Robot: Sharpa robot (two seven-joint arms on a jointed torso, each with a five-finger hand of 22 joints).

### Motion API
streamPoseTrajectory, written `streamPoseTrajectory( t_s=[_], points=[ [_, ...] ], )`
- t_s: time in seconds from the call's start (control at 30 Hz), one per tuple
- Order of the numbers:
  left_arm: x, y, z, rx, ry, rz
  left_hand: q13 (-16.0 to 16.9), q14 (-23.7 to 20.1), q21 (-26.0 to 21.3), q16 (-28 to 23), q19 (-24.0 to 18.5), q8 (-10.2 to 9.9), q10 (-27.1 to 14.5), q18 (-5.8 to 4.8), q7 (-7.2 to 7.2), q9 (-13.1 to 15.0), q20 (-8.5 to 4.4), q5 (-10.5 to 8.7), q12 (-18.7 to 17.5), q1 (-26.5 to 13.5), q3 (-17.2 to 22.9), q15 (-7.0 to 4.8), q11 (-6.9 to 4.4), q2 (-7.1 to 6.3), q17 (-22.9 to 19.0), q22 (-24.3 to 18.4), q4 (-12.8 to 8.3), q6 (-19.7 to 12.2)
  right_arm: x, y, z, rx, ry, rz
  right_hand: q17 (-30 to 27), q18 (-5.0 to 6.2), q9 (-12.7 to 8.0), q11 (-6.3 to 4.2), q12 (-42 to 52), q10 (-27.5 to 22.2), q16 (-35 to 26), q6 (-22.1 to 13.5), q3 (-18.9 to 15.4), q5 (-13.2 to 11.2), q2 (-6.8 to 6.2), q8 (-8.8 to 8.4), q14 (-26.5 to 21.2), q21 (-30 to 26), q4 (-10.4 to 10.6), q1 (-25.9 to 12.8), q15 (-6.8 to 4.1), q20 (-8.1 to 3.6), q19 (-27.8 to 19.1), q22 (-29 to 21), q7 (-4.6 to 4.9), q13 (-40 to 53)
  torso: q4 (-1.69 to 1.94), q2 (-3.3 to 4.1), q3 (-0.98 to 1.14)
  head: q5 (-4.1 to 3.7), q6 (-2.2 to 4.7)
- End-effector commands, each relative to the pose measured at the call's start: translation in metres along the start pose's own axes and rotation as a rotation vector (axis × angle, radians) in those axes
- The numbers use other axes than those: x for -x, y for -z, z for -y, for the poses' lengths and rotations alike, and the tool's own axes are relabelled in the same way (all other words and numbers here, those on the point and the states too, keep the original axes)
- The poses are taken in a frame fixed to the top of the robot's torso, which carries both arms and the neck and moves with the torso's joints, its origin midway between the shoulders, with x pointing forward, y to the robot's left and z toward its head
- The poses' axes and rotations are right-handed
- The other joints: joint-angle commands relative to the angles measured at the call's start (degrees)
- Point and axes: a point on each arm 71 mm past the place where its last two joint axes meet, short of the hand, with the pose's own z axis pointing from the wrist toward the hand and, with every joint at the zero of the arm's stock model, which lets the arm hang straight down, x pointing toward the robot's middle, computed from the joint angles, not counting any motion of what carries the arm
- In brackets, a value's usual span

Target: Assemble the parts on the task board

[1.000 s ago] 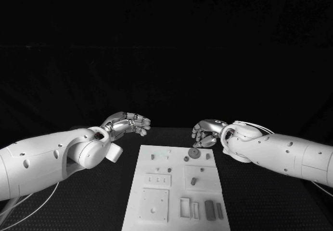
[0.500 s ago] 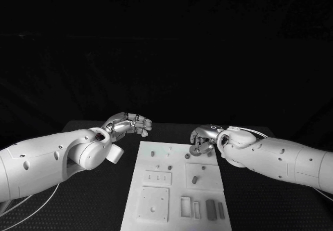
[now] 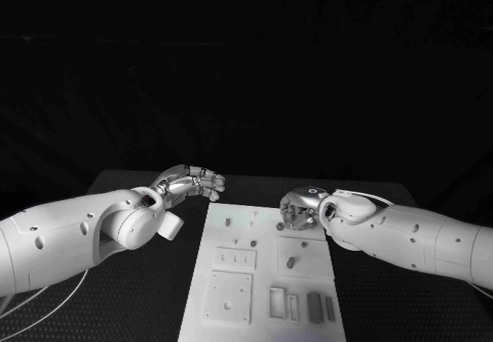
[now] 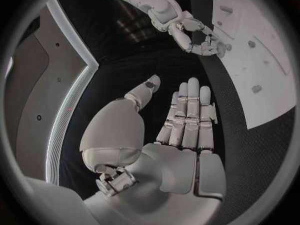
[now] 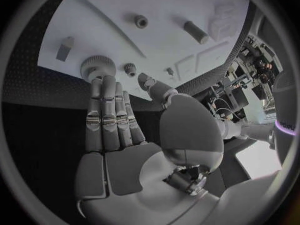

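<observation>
The white task board [image 3: 263, 274] lies lengthwise in the middle of the black table. My right hand [image 3: 300, 210] hovers low over its far right part. In the right wrist view its straight fingertips [image 5: 103, 82] reach the rim of a round toothed grey wheel [image 5: 95, 65] on the board [image 5: 125, 40], with the thumb apart from them and nothing gripped. A smaller toothed piece [image 5: 130, 68] stands beside the wheel. My left hand [image 3: 191, 181] hangs off the board's far left corner, fingers straight in the left wrist view [image 4: 187, 120], holding nothing.
A short peg [image 5: 141, 21], a cylinder [image 5: 195, 31] and a small block [image 5: 64, 49] stand farther along the board. Dark bars [image 3: 315, 308] and slots sit at its near end, and a peg [image 3: 291, 262] stands in a square plate mid-board.
My right hand has moved in from the board's right edge and down over the round wheel, covering it in the head view. The camera has tilted slightly. The left hand has come down a little.
</observation>
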Motion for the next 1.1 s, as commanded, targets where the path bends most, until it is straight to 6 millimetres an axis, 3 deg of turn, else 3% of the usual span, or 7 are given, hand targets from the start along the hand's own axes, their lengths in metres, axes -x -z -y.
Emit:
streamPoseTrajectory(
  t_s=[0.03,0.73,1.1],
  points=[
    [-0.001,-0.001,0.002,-0.01,-0.001,-0.011,-0.07,-0.44,0.04,-0.29,-0.44,-0.38,-0.39,0.14,0.1,0.07,0.08,-0.2,-0.35,-0.17,0.07,0.13,0.02,-0.34,0.07,-0.09,-0.15,-0.18,-0.001,0.0,-0.002,0.007,0.02,-0.007,0.28,0.79,0.14,-0.36,0.12,0.11,-0.42,0.62,0.37,-0.23,0.16,0.32,0.62,0.41,-0.03,0.52,0.04,-0.04,0.53,0.15,0.28,-0.01,0.23,0.11,0.29,-0.12,-0.3],
    [0.001,-0.002,0.001,-0.007,-0.003,-0.007,-0.08,-0.46,0.08,-0.38,-0.51,-0.46,-0.52,0.05,0.12,0.12,0.0,-0.2,-0.54,-0.21,0.08,0.14,0.1,-0.38,0.12,-0.16,-0.11,-0.23,-0.007,-0.003,-0.009,0.006,0.034,-0.022,1.53,0.79,0.26,-0.67,0.24,0.97,-1.0,2.13,0.7,-0.19,0.86,0.69,1.35,0.74,-0.52,0.35,-0.24,-0.26,0.92,0.64,0.88,0.19,0.19,0.44,0.12,-0.32,-0.59],
    [0.001,-0.002,0.001,-0.005,-0.002,-0.01,-0.08,-0.47,0.1,-0.43,-0.55,-0.51,-0.55,0.0,0.13,0.14,-0.03,-0.21,-0.61,-0.23,0.08,0.15,0.11,-0.42,0.14,-0.2,-0.08,-0.26,-0.013,-0.004,-0.008,-0.003,0.033,-0.022,1.81,0.79,0.17,-0.64,0.12,0.91,-1.27,2.15,0.87,-0.15,0.95,0.53,1.43,0.73,-0.73,0.31,-0.22,-0.26,0.9,0.7,1.0,0.18,0.48,1.08,0.0,-0.16,-0.61]
  ],
)
